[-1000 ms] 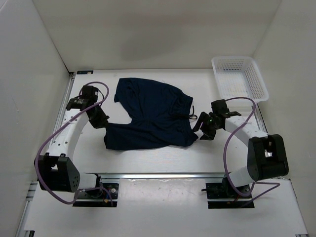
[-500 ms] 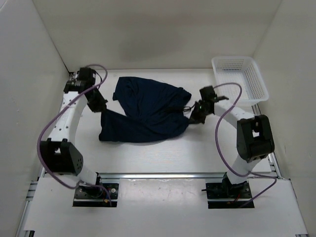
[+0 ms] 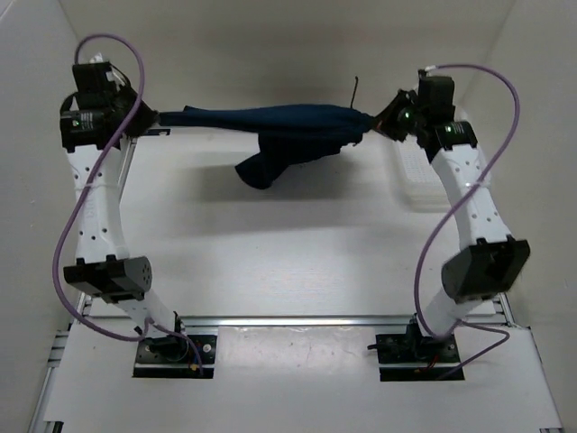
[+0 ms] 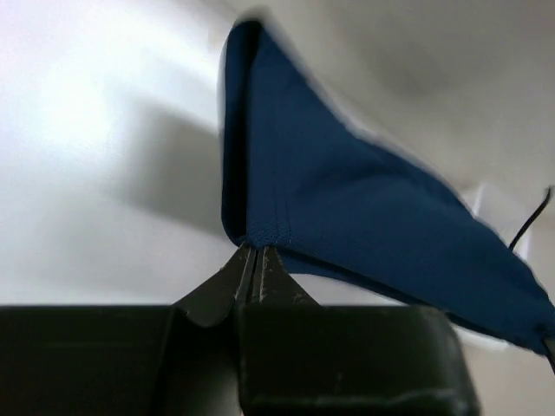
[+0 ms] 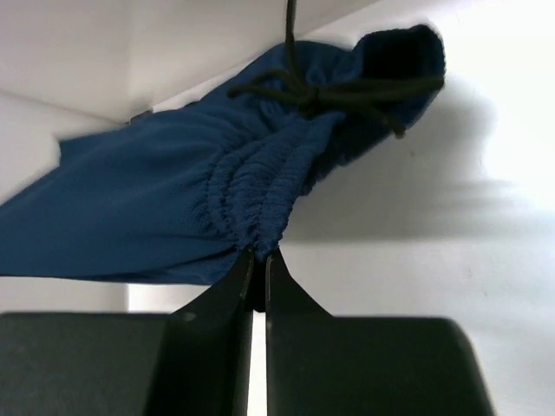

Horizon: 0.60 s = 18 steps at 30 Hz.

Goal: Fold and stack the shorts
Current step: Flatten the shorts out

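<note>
Top external view: the shorts (image 3: 279,135) hang in the air above the far edge of the tabletop (image 3: 270,234), stretched into a dark navy band between the two raised arms. The left tool (image 3: 155,117), near the far-left corner, is clamped on one end of the fabric. The right tool (image 3: 374,122), toward the far-right corner, is clamped on the other end. Left of the band's middle a loose fold sags down; whether its lowest tip touches the tabletop cannot be told. The drawstring (image 3: 354,90) sticks up just beside the right tool. A white basket (image 3: 416,194) sits by the right edge, partly hidden behind the right arm.

Left wrist view: the two fingers are pinched tight on a stitched hem (image 4: 264,236), and the cloth fans away up and to the right. Right wrist view: the fingers are pressed together on the gathered waistband (image 5: 260,191), with the knotted drawstring lying across the fabric above it.
</note>
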{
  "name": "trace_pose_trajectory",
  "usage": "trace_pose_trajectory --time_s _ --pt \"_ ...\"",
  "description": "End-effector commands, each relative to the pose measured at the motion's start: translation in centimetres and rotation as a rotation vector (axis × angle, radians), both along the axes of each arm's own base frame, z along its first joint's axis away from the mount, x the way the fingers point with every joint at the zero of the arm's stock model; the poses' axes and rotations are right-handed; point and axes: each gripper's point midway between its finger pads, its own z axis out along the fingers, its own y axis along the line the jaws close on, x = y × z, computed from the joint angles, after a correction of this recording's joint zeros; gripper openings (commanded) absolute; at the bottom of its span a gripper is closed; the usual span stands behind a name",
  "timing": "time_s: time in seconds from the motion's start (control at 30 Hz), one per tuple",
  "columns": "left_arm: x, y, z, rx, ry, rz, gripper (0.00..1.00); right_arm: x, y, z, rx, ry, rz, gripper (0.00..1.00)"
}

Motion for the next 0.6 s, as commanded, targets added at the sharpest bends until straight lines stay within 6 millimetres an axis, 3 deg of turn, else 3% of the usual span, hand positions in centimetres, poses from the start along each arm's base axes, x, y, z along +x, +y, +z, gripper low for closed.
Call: trace_pose_trajectory --time_s 0.0,0.03,0.07,0.13,0.17,0.2,0.23,0.27,0.3,0.33,0.37,0.4,0.43,0.57 --pt "-3.0 -2.0 -3.7 -0.003 0.085 -0.077 0.11 -4.4 -2.0 -8.2 -0.093 0.171 -0.037 0.00" --pt "-4.9 -2.6 -3.8 0.007 0.073 -0.094 0.11 -5.2 -2.1 -9.7 -0.093 0.175 -0.037 0.00" --pt "-6.3 -3.5 -9.5 -0.007 0.204 -0.115 0.11 -8.1 -2.2 -13.8 -0.109 0.258 -0.025 0.00" --pt "-8.9 -3.9 -12.5 -0.028 0.241 -0.099 0.11 -10.9 -2.7 -17.1 -0.119 0.318 -0.023 0.00" --pt "-11.3 -4.5 -18.3 -0.063 0.386 -0.088 0.11 -12.3 -2.7 -19.1 -0.135 0.355 -0.021 0.00" --pt "-12.7 -4.4 -20.8 -0.069 0.440 -0.070 0.11 -15.2 -3.3 -23.3 -0.161 0.462 -0.024 0.06" --pt "-14.0 -4.5 -23.0 -0.079 0.492 -0.062 0.17 -16.5 -3.5 -24.4 -0.156 0.493 -0.032 0.30" --pt "-15.3 -4.7 -25.1 -0.089 0.555 -0.067 0.30 -17.7 -3.7 -25.5 -0.161 0.520 -0.031 0.40" --pt "-17.3 -4.9 -27.8 -0.118 0.640 -0.071 0.60 -19.7 -4.0 -27.2 -0.160 0.578 -0.041 0.50" --pt "-18.0 -5.1 -28.6 -0.127 0.666 -0.076 0.64 -20.0 -4.3 -26.7 -0.158 0.558 -0.063 0.61" --pt "-18.4 -5.1 -29.4 -0.130 0.692 -0.075 0.66 -20.7 -4.7 -26.9 -0.160 0.580 -0.095 0.63" --pt "-18.7 -5.3 -29.6 -0.146 0.702 -0.075 0.74 -20.9 -4.9 -26.6 -0.158 0.575 -0.111 0.64" --pt "-18.9 -5.3 -29.6 -0.146 0.699 -0.075 0.76 -21.0 -4.9 -26.0 -0.154 0.558 -0.111 0.64" --pt "-20.7 -4.8 -29.7 -0.140 0.736 -0.014 0.76 -20.8 -5.0 -24.5 -0.148 0.541 -0.126 0.64"
